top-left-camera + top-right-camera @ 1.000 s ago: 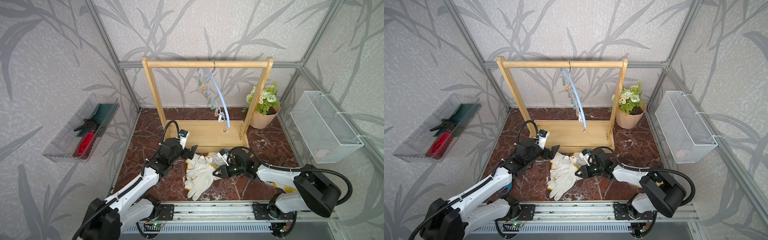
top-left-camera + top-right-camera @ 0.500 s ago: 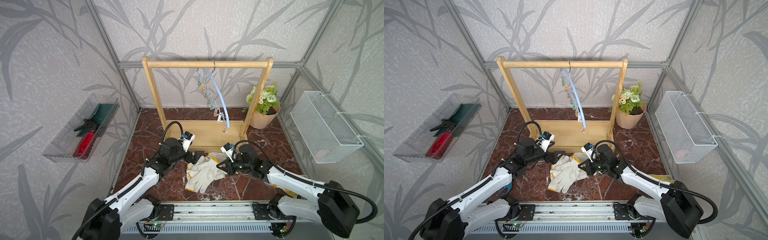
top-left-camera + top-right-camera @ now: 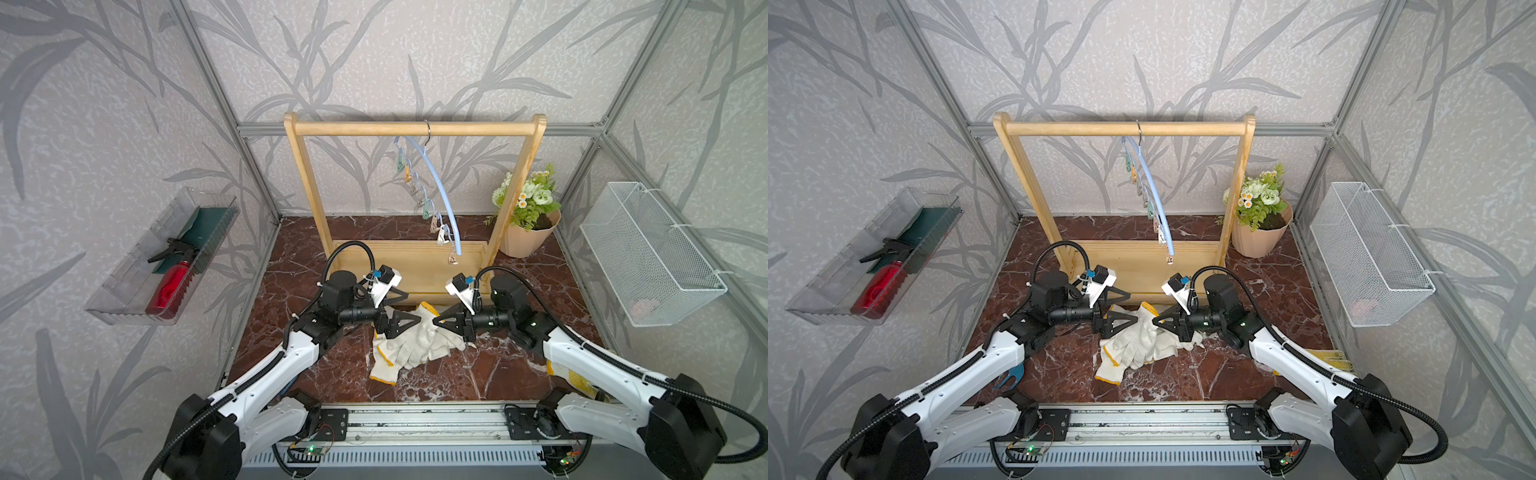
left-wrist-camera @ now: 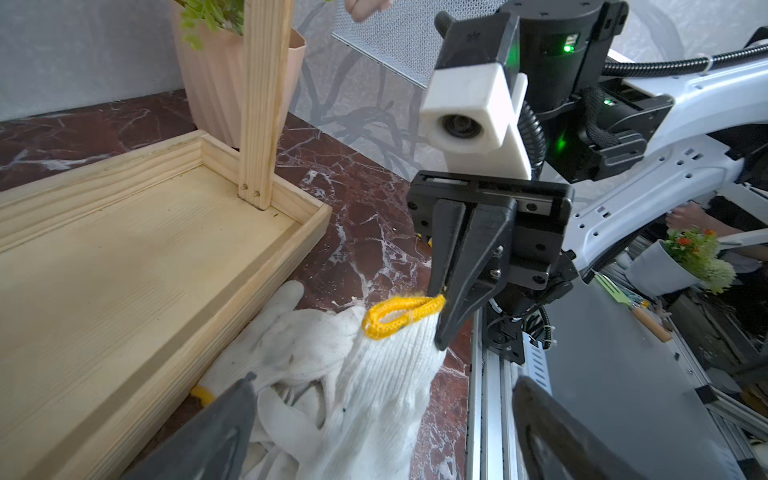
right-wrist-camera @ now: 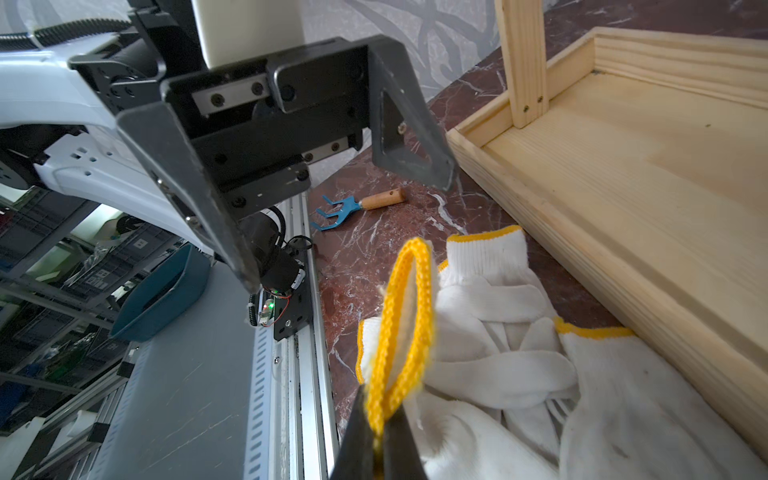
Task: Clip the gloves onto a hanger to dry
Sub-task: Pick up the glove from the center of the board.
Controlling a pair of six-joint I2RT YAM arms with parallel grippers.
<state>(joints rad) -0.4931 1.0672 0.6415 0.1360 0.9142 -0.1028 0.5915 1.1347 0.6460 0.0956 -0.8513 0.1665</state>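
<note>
- The gloves point(image 3: 411, 349) are heaped on the worktop point(image 3: 498, 370), against the front edge of the wooden rack's base tray point(image 3: 415, 266) and between the two hands.
- Bare worktop is seen between the heap and the front rail point(image 3: 415, 419), and out toward both side walls.
- A blue rake point(image 5: 353, 208) lies near that rail on the left side.
- The hanger point(image 3: 440, 195) is hooked on the rack's top bar, well above the heap.
- The right hand point(image 4: 441, 301) is pressed together on one glove's yellow cuff trim, and the cuff is held above the heap.
- The left hand point(image 5: 349, 232) is spread wide and faces that cuff closely; whether it touches cannot be told.
</note>
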